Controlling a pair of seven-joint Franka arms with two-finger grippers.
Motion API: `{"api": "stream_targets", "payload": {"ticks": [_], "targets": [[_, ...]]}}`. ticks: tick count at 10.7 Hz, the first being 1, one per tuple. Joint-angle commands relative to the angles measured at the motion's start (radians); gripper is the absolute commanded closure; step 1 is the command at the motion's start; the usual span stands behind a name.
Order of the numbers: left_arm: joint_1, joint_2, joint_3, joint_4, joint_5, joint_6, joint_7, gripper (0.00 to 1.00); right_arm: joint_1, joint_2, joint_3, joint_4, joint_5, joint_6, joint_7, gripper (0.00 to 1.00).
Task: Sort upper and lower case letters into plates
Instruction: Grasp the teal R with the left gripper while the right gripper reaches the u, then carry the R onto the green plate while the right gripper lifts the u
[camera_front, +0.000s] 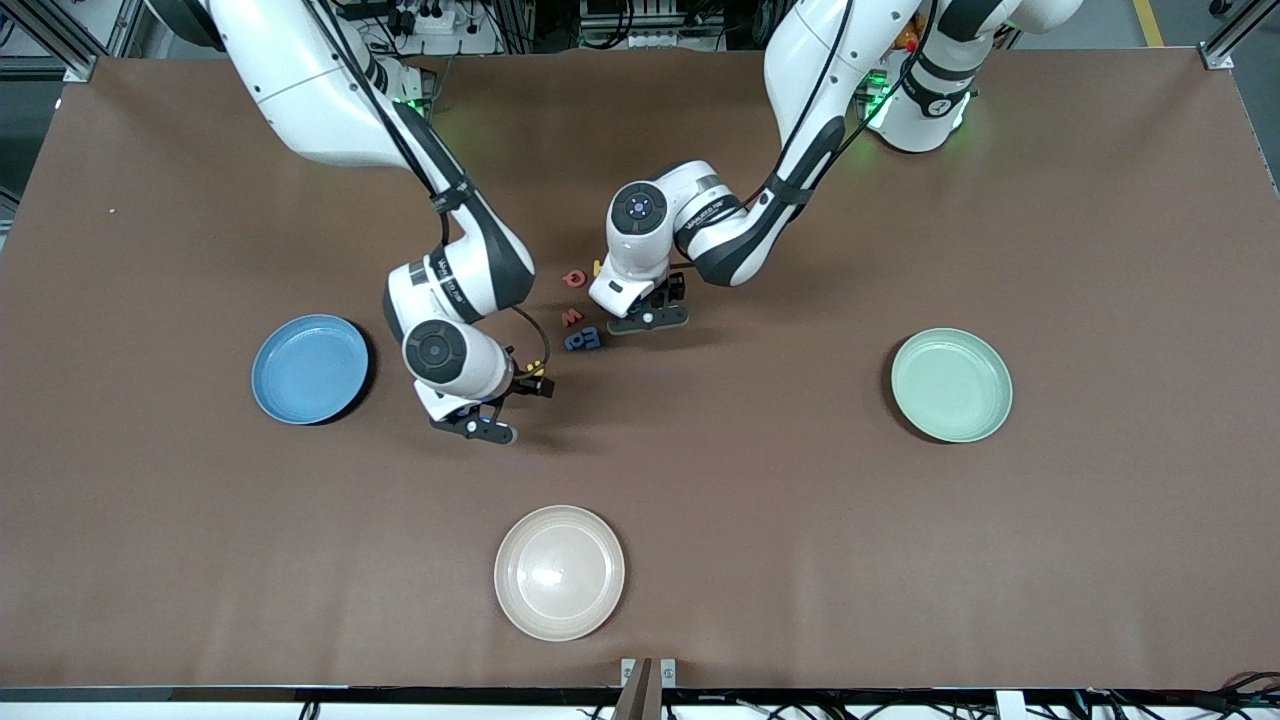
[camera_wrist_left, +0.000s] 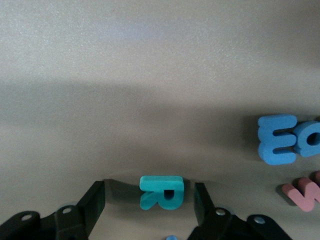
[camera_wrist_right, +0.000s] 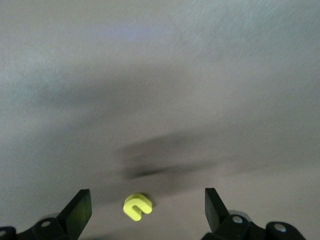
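Observation:
A teal letter R (camera_wrist_left: 162, 191) lies on the table between the fingers of my left gripper (camera_wrist_left: 150, 200), which is low over it and open, with a gap on each side. In the front view that gripper (camera_front: 650, 318) is beside the cluster of letters: a red D (camera_front: 575, 278), a yellow one (camera_front: 597, 267), a red w (camera_front: 571, 318) and a blue pair (camera_front: 583, 340). My right gripper (camera_front: 478, 425) hovers wide open over a small yellow letter (camera_wrist_right: 137, 206), apart from it. The light blue plate (camera_front: 310, 368) and the mint green plate (camera_front: 951, 385) hold nothing.
A beige plate (camera_front: 559, 571) sits near the table's front edge, nearer the front camera than both grippers. A blue E (camera_wrist_left: 276, 139) and a pink-red w (camera_wrist_left: 305, 194) lie close beside the left gripper's fingers.

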Motion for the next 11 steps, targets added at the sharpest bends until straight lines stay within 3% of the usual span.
{"api": "stream_targets", "payload": {"ticks": [1,5,8,11], "targets": [[-0.006,-0.001,0.005,-0.006,0.037,0.016,-0.037,0.25,0.015,0.004,-0.003,-0.023,0.022,0.014,0.036,0.0],[-0.006,0.007,0.005,-0.005,0.039,0.018,-0.025,0.52,0.034,-0.003,0.014,-0.109,0.022,0.143,0.039,0.0],[0.008,0.001,0.005,-0.005,0.04,0.016,-0.012,1.0,0.032,-0.003,0.017,-0.112,0.025,0.144,0.047,0.0],[0.136,-0.074,0.0,-0.005,0.123,-0.037,0.027,1.0,0.032,-0.001,0.017,-0.114,0.027,0.148,0.061,0.0]]}}
